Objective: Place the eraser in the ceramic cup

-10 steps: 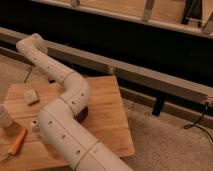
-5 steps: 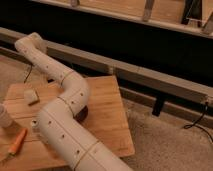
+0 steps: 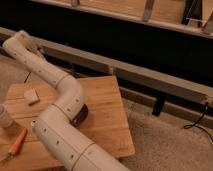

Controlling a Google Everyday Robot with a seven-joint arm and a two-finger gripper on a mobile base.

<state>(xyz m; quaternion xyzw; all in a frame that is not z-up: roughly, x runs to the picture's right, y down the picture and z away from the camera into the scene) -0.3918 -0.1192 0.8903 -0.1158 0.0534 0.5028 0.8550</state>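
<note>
Reaching: I judge the step in hand to be the approach, since the eraser is not yet picked up.
Gripper: at the far end of the white arm, high at the upper left, beyond the far edge of the wooden table and well apart from the eraser. Whether it is wide or narrow I cannot tell; I see nothing in it.
Eraser: lying flat on the table's left part, near the far edge, untouched.
Ceramic cup: I cannot pick it out for certain. A white cylinder stands at the left edge, cut off by the frame, and it may or may not be the cup.
Other items: a dark bowl half hidden behind the arm, and an orange stick near the front left.
Next move: with the gripper open, bring it down over the eraser, square to its short sides, then close on it.
</note>
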